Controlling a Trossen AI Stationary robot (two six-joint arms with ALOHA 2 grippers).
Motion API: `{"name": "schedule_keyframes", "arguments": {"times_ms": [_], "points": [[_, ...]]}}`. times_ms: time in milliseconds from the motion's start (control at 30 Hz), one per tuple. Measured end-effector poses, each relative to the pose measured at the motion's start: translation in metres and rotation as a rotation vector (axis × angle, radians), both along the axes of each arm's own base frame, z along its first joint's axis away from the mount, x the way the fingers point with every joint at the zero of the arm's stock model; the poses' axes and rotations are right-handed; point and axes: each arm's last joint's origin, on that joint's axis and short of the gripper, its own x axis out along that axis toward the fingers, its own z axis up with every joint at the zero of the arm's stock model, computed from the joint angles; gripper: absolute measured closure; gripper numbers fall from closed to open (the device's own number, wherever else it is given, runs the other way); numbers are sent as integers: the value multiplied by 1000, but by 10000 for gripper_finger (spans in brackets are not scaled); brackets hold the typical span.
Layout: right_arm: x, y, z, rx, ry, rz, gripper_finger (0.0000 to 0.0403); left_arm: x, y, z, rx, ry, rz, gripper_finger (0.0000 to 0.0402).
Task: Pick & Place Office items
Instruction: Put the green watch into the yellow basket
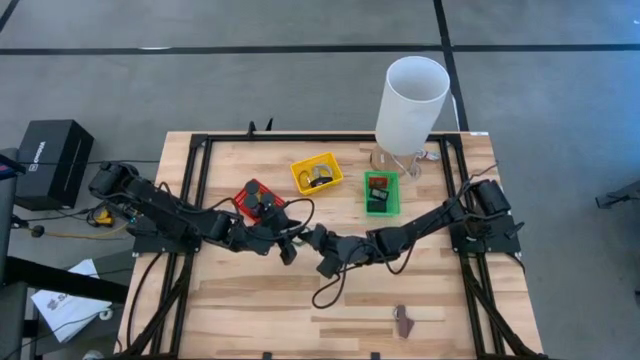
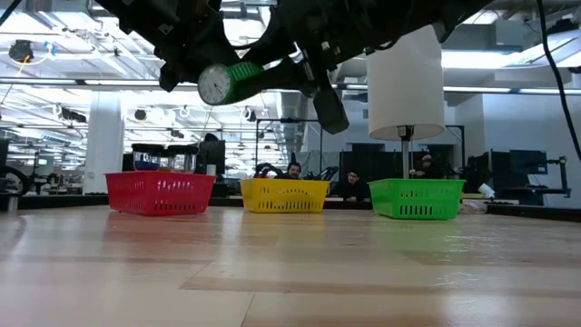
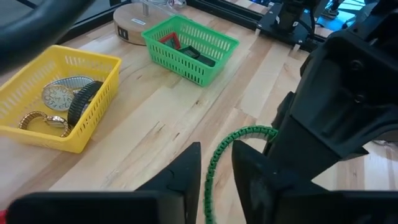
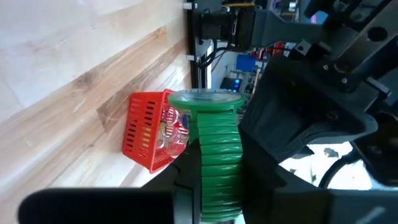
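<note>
A green watch (image 2: 231, 82) with a ribbed green strap and a white dial hangs in the air above the middle of the table. Both grippers meet at it. My left gripper (image 3: 216, 177) comes from the table's left and is opening with the strap (image 3: 214, 163) between its fingers. My right gripper (image 4: 214, 193) comes from the right and is shut on the strap, with the dial's case (image 4: 205, 96) beyond its fingertips. In the high view the two grippers (image 1: 305, 243) hide the watch. A brown clip (image 1: 403, 320) lies flat near the table's near edge. My left gripper has the green strap (image 3: 211, 180) edge-on between its two fingers, which lie across it. The watch is lifted clear of the table. My right gripper holds the green strap (image 4: 219, 168) between its two fingers, which lie along the strap. The dial's case (image 4: 205, 96) sticks out past the fingertips toward the left gripper. The watch is clear of the table.
Three bins stand at the far half of the table: red (image 1: 255, 198), yellow (image 1: 316, 172) holding other watches and a black ring, green (image 1: 380, 192) holding a red block and dark pieces. A tall white cylinder (image 1: 410, 100) stands behind the green bin. Bare wood lies toward the near edge.
</note>
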Motion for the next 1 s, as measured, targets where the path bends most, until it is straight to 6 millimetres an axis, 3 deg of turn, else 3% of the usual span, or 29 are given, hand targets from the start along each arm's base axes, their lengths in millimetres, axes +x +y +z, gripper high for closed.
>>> {"name": "schedule_keyframes", "arguments": {"times_ms": [300,633,800,1000], "points": [[-2,-2,-4,57,8,-83,330,1,2,1,23,-17,44,294],[-5,-16,-10,116,-20,-315,335,0,6,4,97,-51,161,286],[-4,-40,-13,164,-43,-465,332,0,6,4,110,-58,182,286],[-1,-88,-15,251,-96,-621,332,0,7,4,111,-61,187,290]]}}
